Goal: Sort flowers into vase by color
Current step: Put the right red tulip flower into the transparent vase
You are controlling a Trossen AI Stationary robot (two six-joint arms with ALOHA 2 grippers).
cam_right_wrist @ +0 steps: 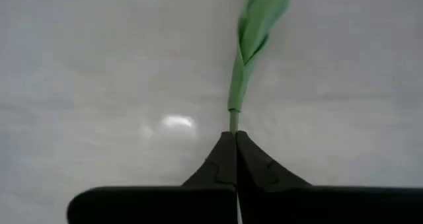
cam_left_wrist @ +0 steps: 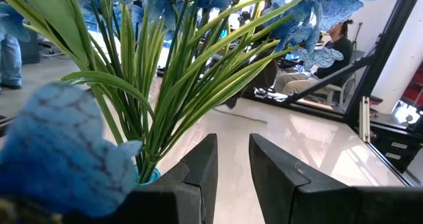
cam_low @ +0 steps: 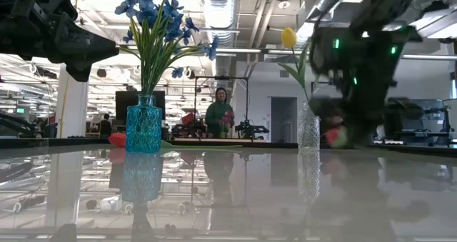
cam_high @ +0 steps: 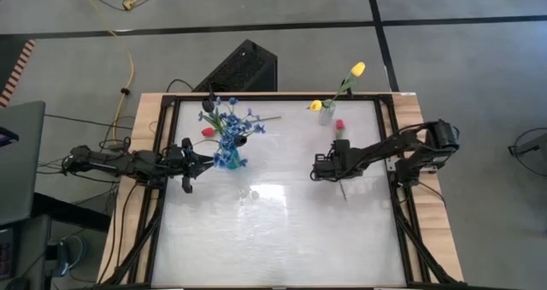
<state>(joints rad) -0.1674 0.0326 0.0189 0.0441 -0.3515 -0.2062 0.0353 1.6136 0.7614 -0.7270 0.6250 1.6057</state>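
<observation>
Red tulip pinched midway along its stem, risking a swing wide of the clear vase.

High view: right gripper [cam_high: 318, 171] is carrying the red tulip [cam_high: 339, 126] at 6 o'clock of the clear vase [cam_high: 327, 116]. Right wrist view: fingers [cam_right_wrist: 221, 164] are clamping the stem. Left wrist view: left gripper [cam_left_wrist: 231, 168] is gaping, empty, beside the blue vase [cam_high: 229, 156].

1. Blue flowers [cam_high: 229, 119] stand bunched upright in a blue glass vase [cam_low: 143, 126].
2. A yellow tulip [cam_low: 288, 37] stands in a clear vase [cam_low: 308, 132].
3. A red tulip [cam_high: 339, 126] has its green stem [cam_right_wrist: 239, 85] pinched in the right pincer [cam_right_wrist: 236, 137].
4. Another red tulip [cam_high: 207, 132] lies on the desk [cam_high: 273, 230] beside the blue vase.
</observation>
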